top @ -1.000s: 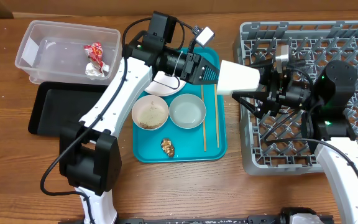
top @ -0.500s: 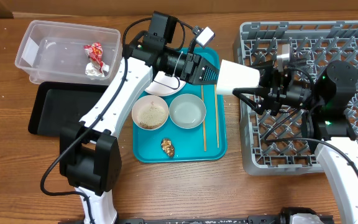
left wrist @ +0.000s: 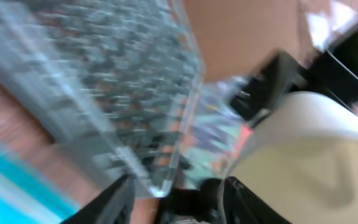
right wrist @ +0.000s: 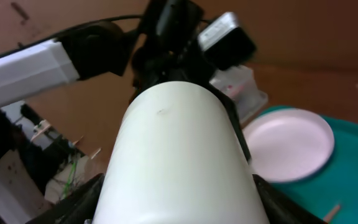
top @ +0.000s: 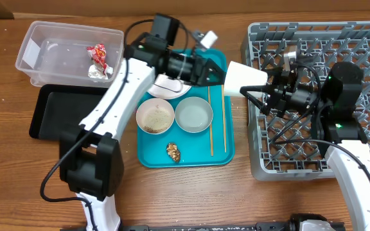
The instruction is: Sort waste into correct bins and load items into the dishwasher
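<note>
The small white cup [top: 244, 78] lies sideways in the air between the teal tray and the grey dish rack [top: 365, 38]. My right gripper [top: 268, 86] is shut on its narrow end, and the cup fills the right wrist view [right wrist: 179, 162] between the fingers [right wrist: 179, 208]. My left gripper [top: 216, 69] is at the cup's wide rim with its fingers apart [left wrist: 179, 202]. That view is blurred, with the cup [left wrist: 303, 155] at the right. The red-and-white wrapper [top: 97, 59] lies in the clear tub [top: 44, 38]. The black tray [top: 56, 112] sits beside it.
The teal tray [top: 223, 151] holds a white bowl with rice [top: 155, 116], a pale-blue bowl [top: 193, 114], two chopsticks [top: 211, 122], a brown lump [top: 173, 151] and a white plate [top: 169, 86], partly under my left arm. The plate also shows in the right wrist view [right wrist: 288, 146].
My left gripper has drawn back a little to the left from the cup's rim. The cup and my right gripper have hardly moved in the overhead view.
</note>
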Tool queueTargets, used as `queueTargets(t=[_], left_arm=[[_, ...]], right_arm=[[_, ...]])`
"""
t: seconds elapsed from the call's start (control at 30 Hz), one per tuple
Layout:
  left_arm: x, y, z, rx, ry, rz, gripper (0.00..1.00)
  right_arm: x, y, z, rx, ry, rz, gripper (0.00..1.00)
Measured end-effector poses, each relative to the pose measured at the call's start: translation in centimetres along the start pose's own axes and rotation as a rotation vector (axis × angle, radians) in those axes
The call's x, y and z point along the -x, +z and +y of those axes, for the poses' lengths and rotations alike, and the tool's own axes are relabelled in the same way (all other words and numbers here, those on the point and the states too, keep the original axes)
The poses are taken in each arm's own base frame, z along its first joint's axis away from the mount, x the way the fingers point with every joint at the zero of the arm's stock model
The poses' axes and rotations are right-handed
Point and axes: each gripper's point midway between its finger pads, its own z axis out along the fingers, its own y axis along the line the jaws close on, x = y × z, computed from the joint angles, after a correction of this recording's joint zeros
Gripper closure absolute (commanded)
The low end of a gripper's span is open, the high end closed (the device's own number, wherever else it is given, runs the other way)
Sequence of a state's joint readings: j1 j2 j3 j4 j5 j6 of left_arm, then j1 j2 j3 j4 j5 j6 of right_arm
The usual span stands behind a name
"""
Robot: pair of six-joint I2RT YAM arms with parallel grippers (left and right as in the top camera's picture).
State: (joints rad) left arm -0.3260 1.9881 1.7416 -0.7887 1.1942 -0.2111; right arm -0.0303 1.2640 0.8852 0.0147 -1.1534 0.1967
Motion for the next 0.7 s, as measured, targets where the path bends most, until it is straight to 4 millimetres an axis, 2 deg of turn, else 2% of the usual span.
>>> queueTargets(t=[0.1, 0.2, 0.3, 0.37, 0.47, 0.53, 0.57, 0.6, 0.7], left_arm=[[0.4, -3.5, 3.9, 0.150, -0.103, -0.063, 0.49], [-0.2, -7.5, 7.7, 0.328, -0.199, -0.108, 0.49], [-1.3, -11.0, 9.5, 0.500, -0.244, -0.134, 0.49], [-1.8, -13.2, 9.7, 0.611, -0.245, -0.154, 0.48], [-2.5, -16.2, 9.0, 0.759, -0.227, -0.188, 0.46], [-2.7, -17.8, 8.5, 0.833, -0.210, -0.213, 0.44], [-2.8, -18.5, 8.3, 0.870, -0.199, -0.223, 0.44], [-2.9, -19.0, 8.1, 0.898, -0.194, -0.232, 0.43], [-3.0, -20.2, 8.1, 0.968, -0.183, -0.245, 0.43]], right_arm=[[-0.6, -0.1, -1.8, -0.098, 0.073, 0.004, 0.87], [-1.4, -0.5, -4.0, -0.221, 0.139, 0.009, 0.95], [-2.5, -1.4, -5.8, -0.330, 0.214, 0.028, 0.96], [-3.1, -2.5, -7.1, -0.427, 0.278, 0.045, 0.96], [-3.2, -4.7, -8.6, -0.584, 0.350, 0.064, 0.96], [-2.4, -6.4, -9.2, -0.691, 0.376, 0.068, 0.96], [-1.4, -8.0, -9.5, -0.777, 0.386, 0.062, 0.96], [-1.2, -8.2, -9.5, -0.790, 0.387, 0.058, 0.96], [-0.1, -11.9, -9.7, -0.958, 0.425, 0.056, 0.96]])
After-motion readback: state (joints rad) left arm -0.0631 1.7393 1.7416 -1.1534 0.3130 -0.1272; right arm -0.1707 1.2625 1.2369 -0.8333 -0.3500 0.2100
